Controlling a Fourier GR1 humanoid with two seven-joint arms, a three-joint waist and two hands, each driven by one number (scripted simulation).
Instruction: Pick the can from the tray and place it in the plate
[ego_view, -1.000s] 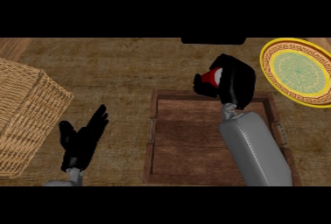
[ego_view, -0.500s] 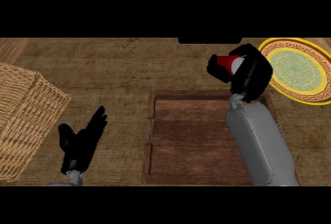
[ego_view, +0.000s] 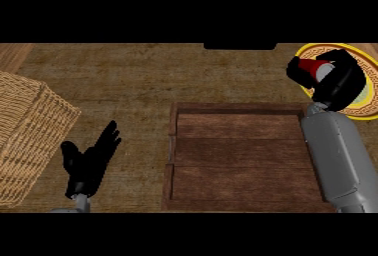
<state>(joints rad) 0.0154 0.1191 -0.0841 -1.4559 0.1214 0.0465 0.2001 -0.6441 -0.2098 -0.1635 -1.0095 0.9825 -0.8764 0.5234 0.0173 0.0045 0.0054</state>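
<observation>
My right hand (ego_view: 336, 80) is curled round a red can (ego_view: 313, 67) with a pale top, holding it over the left part of the plate (ego_view: 362, 107). The plate is round with a yellow and red patterned rim and a green centre, and it lies at the far right of the counter; my hand and the can hide much of it. The brown wooden tray (ego_view: 236, 150) lies in the middle with nothing in it, and my right forearm crosses its right edge. My left hand (ego_view: 87, 162) rests open at the lower left, fingers up.
A large woven wicker basket (ego_view: 26, 132) stands at the left edge, close to my left hand. A dark object (ego_view: 240, 46) sits at the counter's far edge, top centre. The counter top is rough brown.
My right hand has carried the can up and to the right, from above the tray's far edge to over the plate. The left hand has not moved.
</observation>
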